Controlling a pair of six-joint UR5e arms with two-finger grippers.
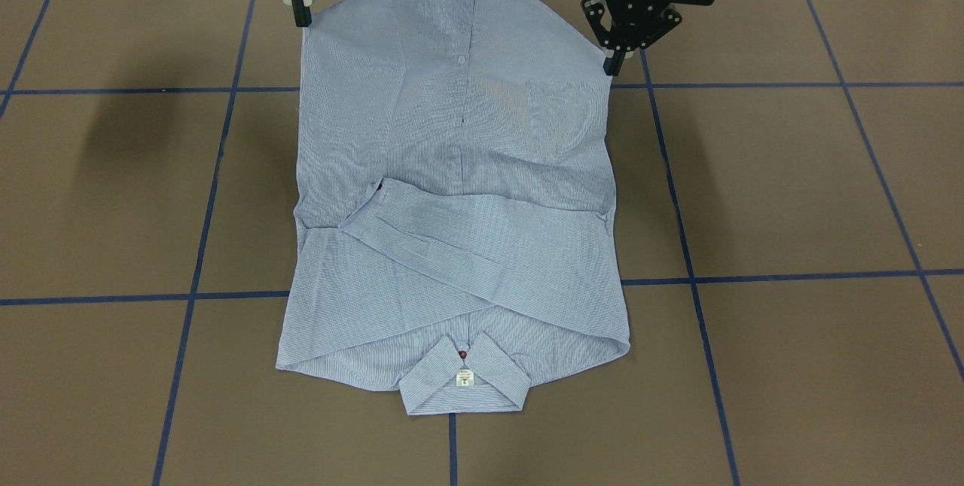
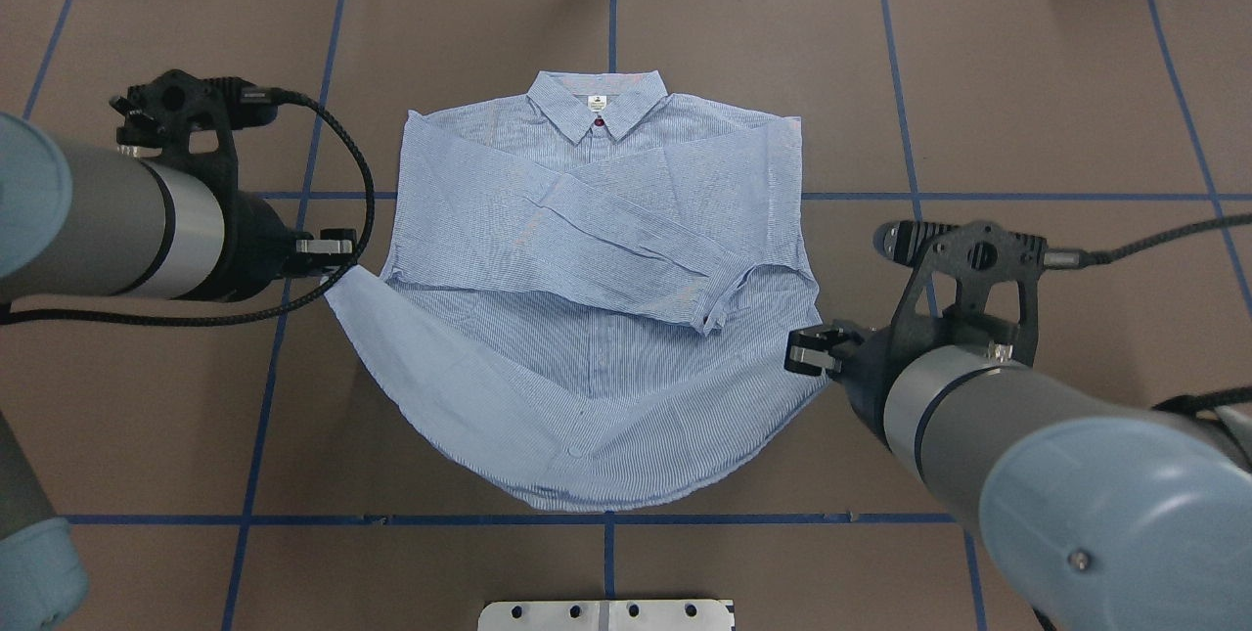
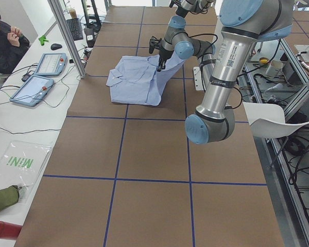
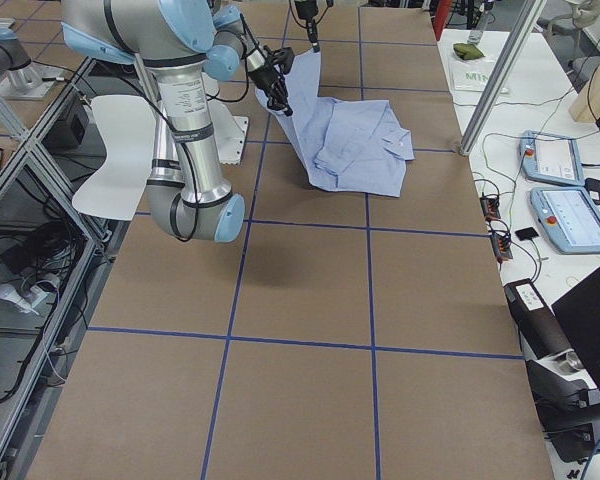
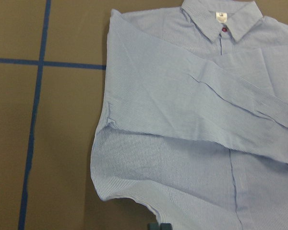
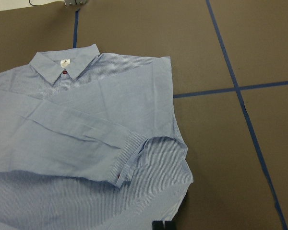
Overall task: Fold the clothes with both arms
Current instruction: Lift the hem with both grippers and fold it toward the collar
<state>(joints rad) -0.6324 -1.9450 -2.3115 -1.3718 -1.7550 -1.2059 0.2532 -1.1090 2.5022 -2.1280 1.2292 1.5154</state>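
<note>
The light blue striped shirt [image 2: 587, 249] lies face up on the brown table, collar [image 1: 463, 384] on the side away from the robot and both sleeves crossed over the chest. Its bottom hem is lifted off the table near the robot. My left gripper [image 2: 342, 257] is shut on one hem corner; in the front-facing view it is the left gripper [image 1: 611, 64] at the right. My right gripper [image 2: 810, 349] is shut on the other corner, and shows as the right gripper [image 1: 303, 19] at the left. Both wrist views look down on the shirt [image 5: 182, 120] [image 6: 77, 134].
Blue tape lines [image 2: 910, 196] split the brown table into squares. The white pedestal base [image 2: 606, 614] stands at the robot's edge, partly behind the raised hem. A person [image 3: 5, 41] sits at a side bench with tablets [image 3: 41, 77] beyond the far edge.
</note>
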